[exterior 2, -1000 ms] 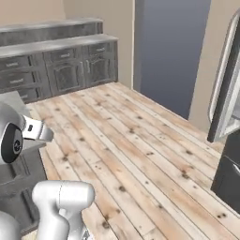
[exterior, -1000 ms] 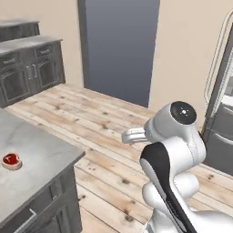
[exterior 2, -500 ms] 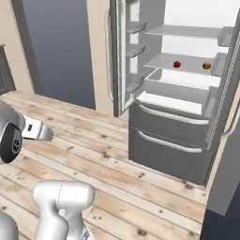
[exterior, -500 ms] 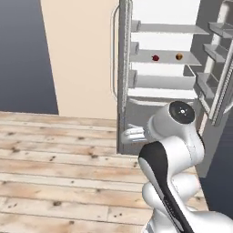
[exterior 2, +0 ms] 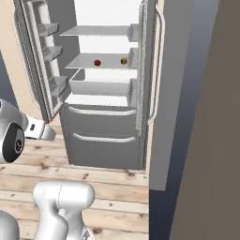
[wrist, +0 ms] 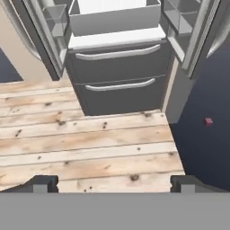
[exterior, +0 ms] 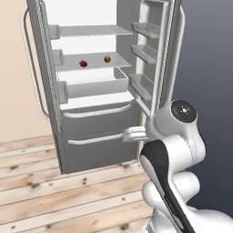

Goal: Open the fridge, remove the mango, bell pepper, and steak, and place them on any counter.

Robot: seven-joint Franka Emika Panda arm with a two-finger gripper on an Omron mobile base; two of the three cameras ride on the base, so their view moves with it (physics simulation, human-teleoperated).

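Robot faces open fridge, two items on the shelf yet to be fetched

The fridge (exterior: 98, 86) stands with both doors swung wide, so the opening step looks done. On a middle shelf (exterior 2: 101, 61) a small orange-yellow mango (exterior: 107, 58) sits near a small red item (exterior: 83, 63), probably the bell pepper, the two apart; both are too small to show a long axis or facing. The steak cannot be made out here. The gripper (wrist: 114, 183) hangs low over the plank floor (wrist: 90, 148), short of the fridge drawers (wrist: 119, 76), jaws spread wide and empty.
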